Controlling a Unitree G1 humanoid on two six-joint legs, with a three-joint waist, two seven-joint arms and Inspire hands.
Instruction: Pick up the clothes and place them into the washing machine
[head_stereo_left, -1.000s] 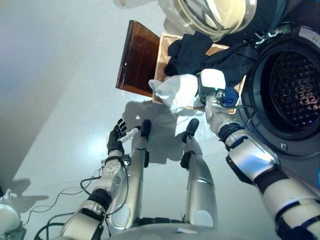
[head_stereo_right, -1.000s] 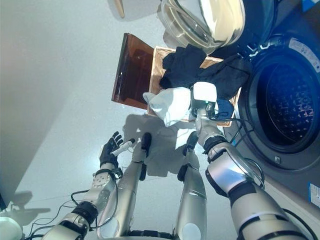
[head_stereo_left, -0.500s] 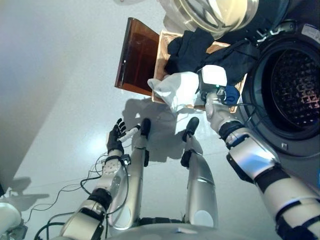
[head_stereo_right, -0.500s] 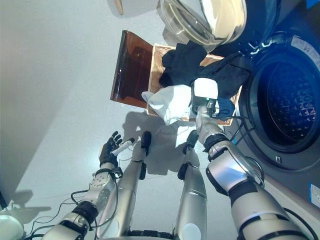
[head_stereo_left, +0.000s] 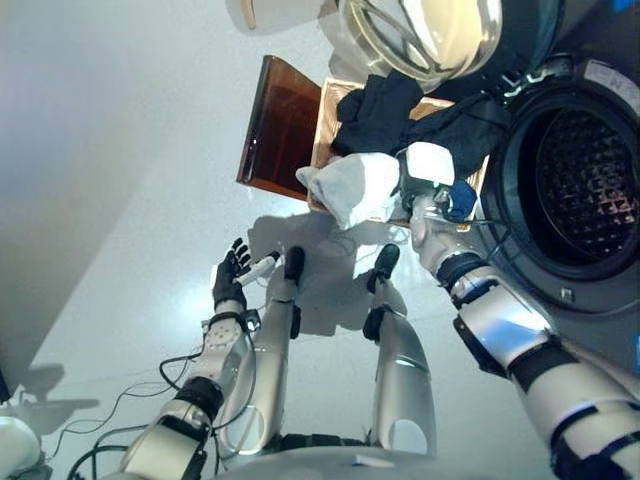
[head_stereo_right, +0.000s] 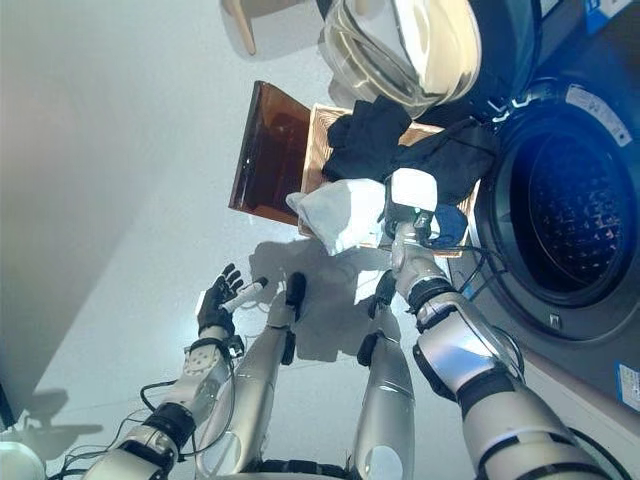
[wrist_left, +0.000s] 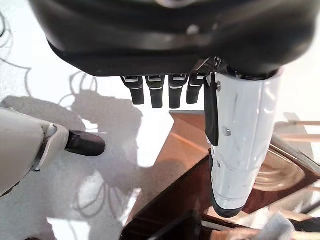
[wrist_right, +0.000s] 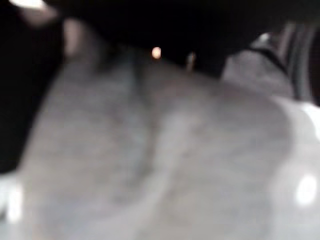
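Observation:
A bunched white cloth hangs over the near edge of the brown basket, and my right hand is shut on it. In the right wrist view the pale cloth fills the picture. Dark clothes are heaped in the basket, with a blue piece beside my right wrist. The washing machine's open drum is just to the right, and its glass door is swung open at the far side. My left hand hovers open over the floor at the left, holding nothing.
A brown translucent panel leans against the basket's left side. A pale wooden leg shows at the far edge. Light floor stretches to the left of the basket.
The whole picture has shifted slightly. My right hand has closed on the white cloth and has edged a little farther over the basket. The left hand has not moved.

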